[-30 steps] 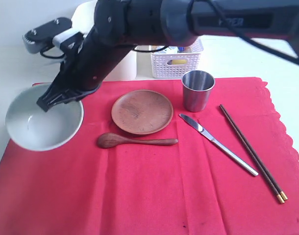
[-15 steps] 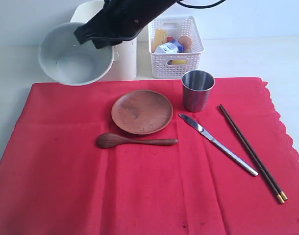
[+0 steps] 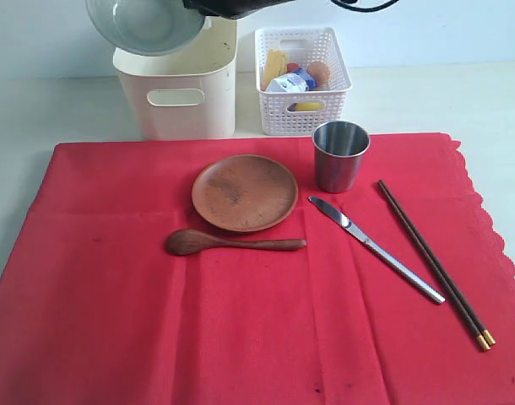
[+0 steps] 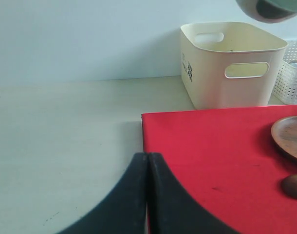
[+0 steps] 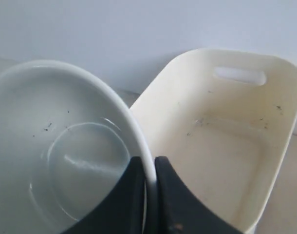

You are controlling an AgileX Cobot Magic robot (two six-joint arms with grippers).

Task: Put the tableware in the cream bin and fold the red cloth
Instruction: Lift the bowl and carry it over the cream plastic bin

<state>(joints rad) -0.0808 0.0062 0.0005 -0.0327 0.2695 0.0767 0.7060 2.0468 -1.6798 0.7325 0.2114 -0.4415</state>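
Exterior view: the pale green-white bowl (image 3: pixel 148 24) is held high and tilted over the cream bin (image 3: pixel 177 118), pinched at its rim by the right gripper (image 3: pixel 211 7), which is mostly cropped off the top. So the drop-off is probably the step in hand. It'd be best done by bringing the bowl down inside the walls and levelling it, with the rim only let go once the base is close to the bin floor. A drop from up there could end badly. Room should be left for the wooden plate (image 3: pixel 245 192), wooden spoon (image 3: pixel 232 243), steel cup (image 3: pixel 340 156), table knife (image 3: pixel 376 249) and chopsticks (image 3: pixel 430 261), all lying on the red cloth (image 3: pixel 257 337).

Left wrist view: the left gripper (image 4: pixel 148 168) is seen with its jaws pressed together and nothing between them, low by the cloth's edge. Only the bowl's underside is caught, above the bin.

Right wrist view: the rim is clamped with one finger inside the bowl and one outside. The bin's inside is seen just beyond, with nothing in it but a few dark specks. The bowl looks glossy and glazed, with a faint ring at the bottom. It's likely slippery, so the pinch shouldn't be eased early.
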